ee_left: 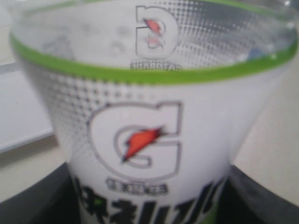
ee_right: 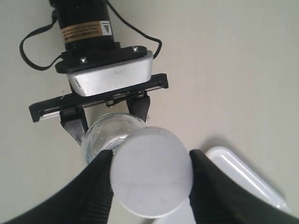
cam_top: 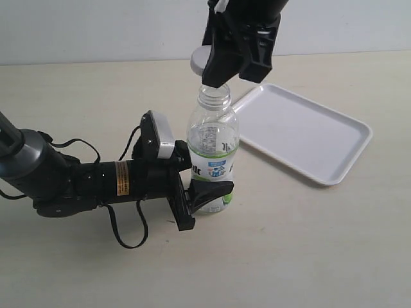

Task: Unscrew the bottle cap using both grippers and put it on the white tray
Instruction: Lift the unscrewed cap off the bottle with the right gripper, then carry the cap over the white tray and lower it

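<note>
Right end effector (ee_right: 150,161) grips the bottle cap (ee_right: 152,179) between both fingers, just above the open neck of the bottle (cam_top: 213,138). Left end effector (cam_top: 204,186) clamps the bottle's labelled lower body, upright on the counter (cam_top: 308,244). The white tray (cam_top: 302,131) lies nearby.

left arm (cam_top: 77,183): black, yellow label (cam_top: 121,178), looped cable (cam_top: 123,236) | right fingers (ee_right: 99,189): black, ribbed

Large "G" with an orange bolt on the bottle (ee_left: 149,116), its smaller print illegible
</note>
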You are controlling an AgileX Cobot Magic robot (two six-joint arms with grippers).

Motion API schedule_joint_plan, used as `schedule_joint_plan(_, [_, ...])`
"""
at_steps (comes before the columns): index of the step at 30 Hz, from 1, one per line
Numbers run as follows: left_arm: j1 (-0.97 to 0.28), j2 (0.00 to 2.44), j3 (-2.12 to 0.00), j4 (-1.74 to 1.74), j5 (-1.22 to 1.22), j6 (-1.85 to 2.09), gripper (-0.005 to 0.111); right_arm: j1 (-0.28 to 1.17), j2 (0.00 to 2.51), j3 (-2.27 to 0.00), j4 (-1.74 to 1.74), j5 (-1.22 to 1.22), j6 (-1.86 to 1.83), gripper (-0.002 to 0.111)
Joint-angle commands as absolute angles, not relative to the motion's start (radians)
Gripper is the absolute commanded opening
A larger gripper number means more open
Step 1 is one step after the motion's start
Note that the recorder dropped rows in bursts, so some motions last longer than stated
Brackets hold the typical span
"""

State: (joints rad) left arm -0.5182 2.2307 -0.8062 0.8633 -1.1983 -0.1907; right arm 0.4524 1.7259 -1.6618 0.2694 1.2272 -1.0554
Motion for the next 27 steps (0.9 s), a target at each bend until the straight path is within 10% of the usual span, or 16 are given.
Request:
schedule_joint_plan(1, [-0.519, 2.230, -0.805, 0.853, -1.182, -0.185, 0.000, 0.453, 1.688, -1.675, 0.219, 1.221, -0.950, 0.000])
schedule_joint_plan(27, [-0.519, 2.230, -0.805, 0.855, -1.184, -0.183, 0.000, -0.046, 1.797, -1.366, 0.369, 0.947, -0.651, 0.000])
